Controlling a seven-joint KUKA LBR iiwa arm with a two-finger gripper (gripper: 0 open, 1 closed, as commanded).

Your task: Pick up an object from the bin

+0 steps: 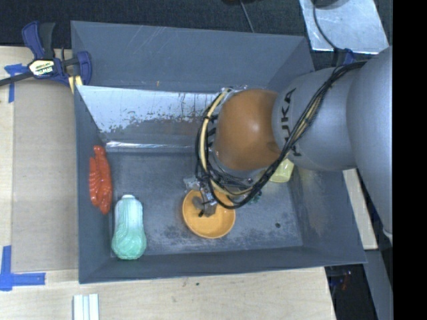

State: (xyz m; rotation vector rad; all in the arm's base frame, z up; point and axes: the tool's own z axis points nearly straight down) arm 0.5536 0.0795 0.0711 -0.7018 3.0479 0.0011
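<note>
Hovering with gripper [204,203] right over flat round orange plastic dish [213,225], lying centre of grey metal bin [157,179], toward near wall. Not seeing how open or whether holding anything: cannot tell.

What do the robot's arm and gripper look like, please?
The arm is a thick, rounded silver-grey tube with black KUKA lettering; a glossy orange-brown dome covers its wrist, looped by black and yellow cables, ending in a small dark gripper.

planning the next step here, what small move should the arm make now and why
Probably a short descent straight down: the gripper hangs over the orange round dish, while the pale green bottle and red toy lie apart to its left.
</note>
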